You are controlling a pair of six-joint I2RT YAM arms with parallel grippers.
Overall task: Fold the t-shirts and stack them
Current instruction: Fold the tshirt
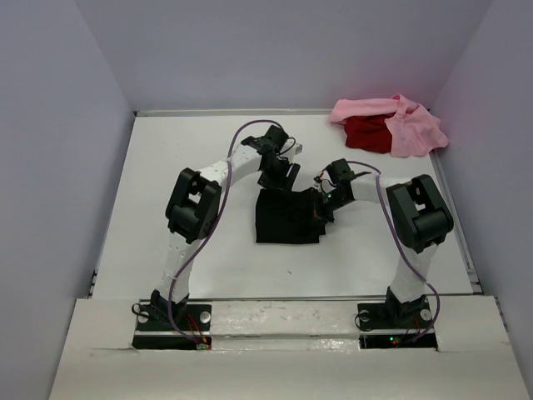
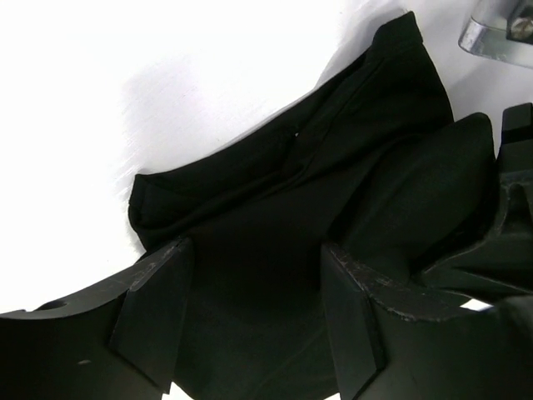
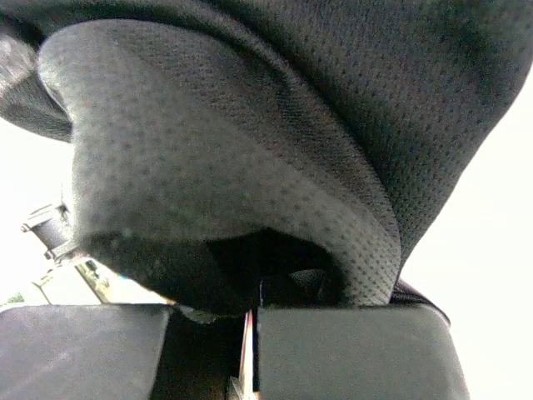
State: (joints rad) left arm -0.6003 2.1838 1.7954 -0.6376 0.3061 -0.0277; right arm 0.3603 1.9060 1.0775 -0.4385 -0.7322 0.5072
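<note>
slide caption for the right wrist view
Right gripper shut on a bunched fold of the black t-shirt.

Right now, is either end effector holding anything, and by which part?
The right end effector pinches the black t-shirt by a fold at its right edge. The left end effector is open, holding nothing.

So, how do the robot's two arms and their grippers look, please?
The left arm and right arm have white links, bulky black joints and black bases. A purple cable runs along each. The left gripper has blocky matte black fingers with scuffed pale edges; the right gripper has black ones too.
</note>
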